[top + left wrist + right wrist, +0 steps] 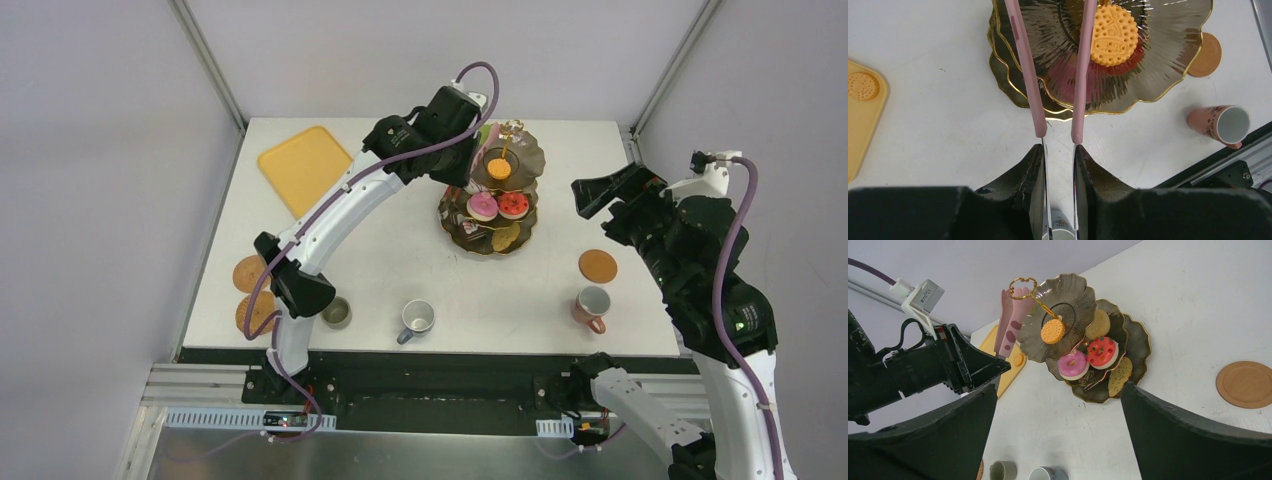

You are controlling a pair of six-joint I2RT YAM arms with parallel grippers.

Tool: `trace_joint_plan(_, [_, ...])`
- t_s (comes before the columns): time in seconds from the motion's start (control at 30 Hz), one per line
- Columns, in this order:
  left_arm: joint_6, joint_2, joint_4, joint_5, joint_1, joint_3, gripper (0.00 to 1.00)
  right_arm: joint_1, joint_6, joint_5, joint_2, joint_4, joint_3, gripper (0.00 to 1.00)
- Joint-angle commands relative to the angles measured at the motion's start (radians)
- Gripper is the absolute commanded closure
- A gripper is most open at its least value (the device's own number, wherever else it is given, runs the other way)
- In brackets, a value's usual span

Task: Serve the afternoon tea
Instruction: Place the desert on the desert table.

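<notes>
- Your left gripper [1058,150] is clamped on the tongs [1030,85]. Their arms stand apart over the stand [530,155]. Nothing shows between them, though the wrist view cuts off the tips.
- Your right gripper [1059,390] is wide open and empty, off to the right of the stand.
- The stand sits far-centre and looks mostly loaded.
  - An orange biscuit [498,168] is on the top tier.
  - The pink doughnut [482,206] and red doughnut [513,204] sit side by side on the middle tier.
  - A yellow biscuit [505,237] lies on the bottom tier.
- One small orange piece [860,85] lies on the tray [303,167] at far left. That is probably yours to fetch next.
- The mugs look like the main job left, since none stands on a coaster.
  - The olive mug [336,312] and grey-blue mug [417,318] are at the near edge.
  - The pink mug [592,305] is near right, just beside the right coaster [598,266].
  - The two left coasters [250,272] lie bare.
</notes>
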State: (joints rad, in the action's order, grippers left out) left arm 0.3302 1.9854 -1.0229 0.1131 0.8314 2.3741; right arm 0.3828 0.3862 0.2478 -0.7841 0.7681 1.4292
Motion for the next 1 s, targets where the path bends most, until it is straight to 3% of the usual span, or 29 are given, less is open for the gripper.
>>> trace_joint_plan(0.0, [-0.027,0.011,0.039,-0.013,0.006,0.04,0.86,-0.002,-0.017,0.021,0.003,-0.017,0.034,0.01])
trace_joint_plan(0.43, [-0.046,0.054,0.039,-0.031,0.005,0.083,0.69,-0.003,-0.017,0.029,0.008,-0.009,0.032,0.01])
trace_joint_plan(0.97, [-0.054,0.035,0.016,-0.01,0.005,0.103,0.65,-0.002,-0.007,0.022,0.007,-0.006,0.023,0.01])
